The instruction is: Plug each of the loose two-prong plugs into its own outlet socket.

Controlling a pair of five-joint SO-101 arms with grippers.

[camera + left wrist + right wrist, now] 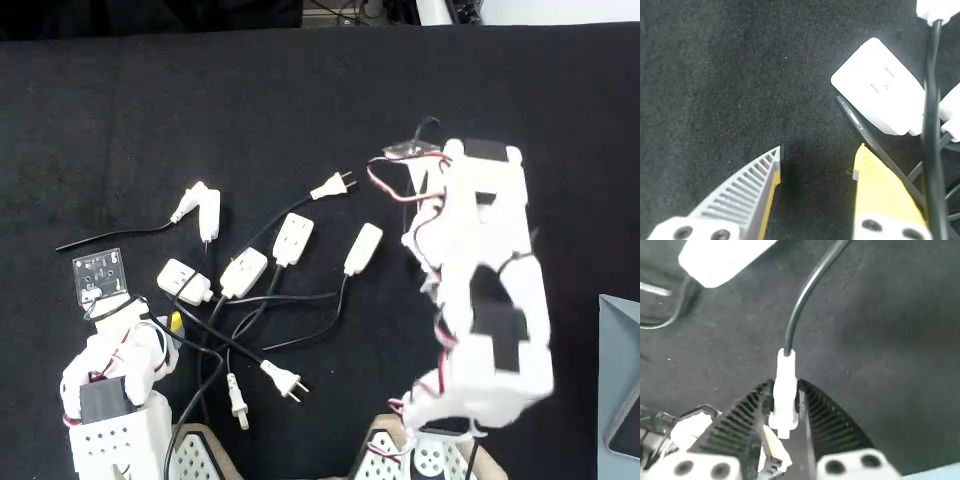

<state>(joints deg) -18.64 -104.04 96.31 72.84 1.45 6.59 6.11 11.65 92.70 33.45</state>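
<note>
Where black cords [300, 298] tangle, first loose plug [283, 380] and second loose plug [237, 400] lie on the near side of the end socket [183, 280]. Left gripper [819, 148]: jaws apart, empty, just beside that socket. Right gripper [784, 385]: clamped on held plug [785, 367], well apart from it. Far plug [335, 185]: beyond it.

4 white outlet sockets lie flat in a rough row, centre-left: left socket [183, 280], 2nd socket [243, 272], 3rd socket [293, 240], right socket [362, 249]. Loose white plugs w/ black cords: upper plug [335, 184], upper centre, prongs pointing right; lower plug [283, 380] & bottom plug [237, 400], bottom centre. Held plug [785, 370] is pinched in the right gripper [785, 385].
</note>
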